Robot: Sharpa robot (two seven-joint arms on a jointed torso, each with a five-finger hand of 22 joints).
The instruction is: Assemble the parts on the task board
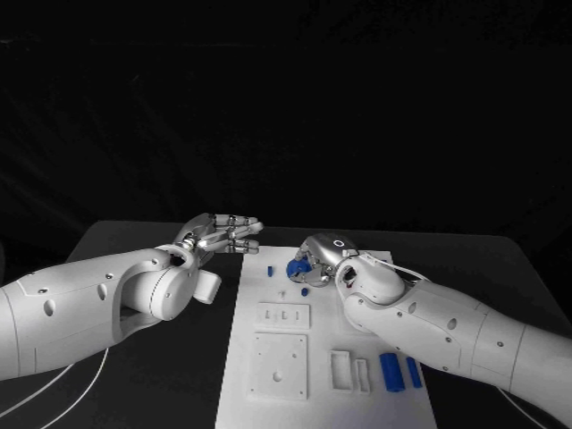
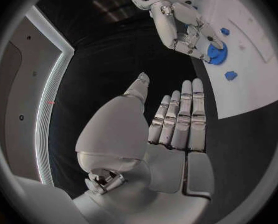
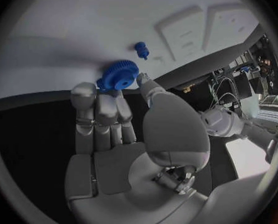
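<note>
The white task board (image 1: 324, 407) lies lengthwise in the middle of the black table. At its far end my right hand (image 1: 327, 256) pinches a blue gear (image 1: 298, 265) between thumb and fingertips, low over the board. The right wrist view shows the gear (image 3: 118, 77) at the tips of that hand (image 3: 123, 129), against the board (image 3: 83, 30). A small blue peg (image 3: 141, 49) stands just beyond it. My left hand (image 1: 219, 235) hovers past the board's far left corner, fingers straight, holding nothing. In the left wrist view the left hand (image 2: 170, 129) faces the right hand (image 2: 182, 27) and the gear (image 2: 216, 54).
Small blue pieces (image 1: 271, 271) (image 1: 282, 292) sit near the gear. Two raised white plates (image 1: 283, 315) (image 1: 279, 365) occupy the board's left side. White blocks (image 1: 341, 365) and two blue cylinders (image 1: 390, 368) lie near the front right. Cables (image 1: 67, 384) trail under my left arm.
</note>
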